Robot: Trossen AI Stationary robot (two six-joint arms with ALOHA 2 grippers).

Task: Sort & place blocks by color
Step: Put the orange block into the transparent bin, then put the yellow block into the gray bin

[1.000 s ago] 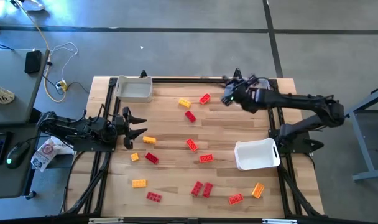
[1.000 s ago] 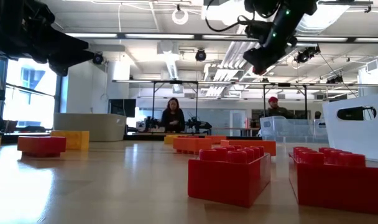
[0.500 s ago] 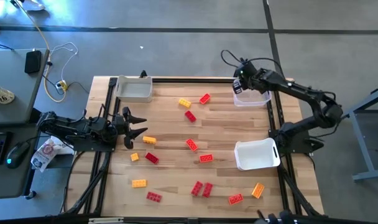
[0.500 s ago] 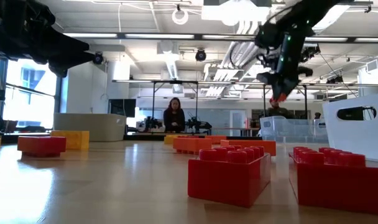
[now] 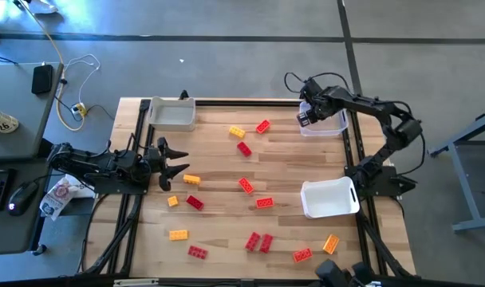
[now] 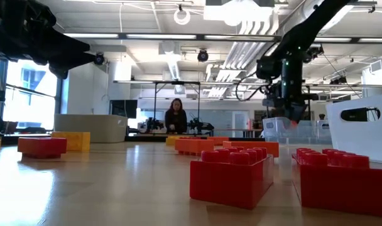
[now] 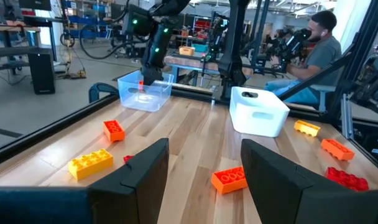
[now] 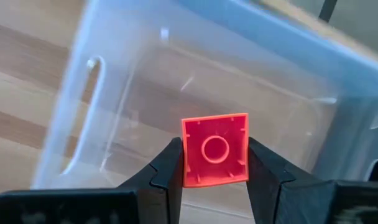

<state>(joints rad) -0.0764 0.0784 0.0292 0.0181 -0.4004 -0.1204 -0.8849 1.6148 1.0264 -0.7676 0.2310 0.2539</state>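
Barely begun: the right end effector (image 8: 215, 169) grasps one red block (image 8: 215, 149) above the clear tray (image 5: 324, 123), while the left end effector (image 5: 177, 160) waits released and roughly fifteen blocks (image 5: 260, 241) lie scattered on the surface (image 5: 218, 183) beside that tray.

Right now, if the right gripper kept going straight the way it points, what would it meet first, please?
Most likely the floor of the clear tray: the right gripper, shut on a red block, points down into it. How deep the gap is I cannot judge.

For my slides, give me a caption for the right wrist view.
Right claw holds a small red block above the clear tray.
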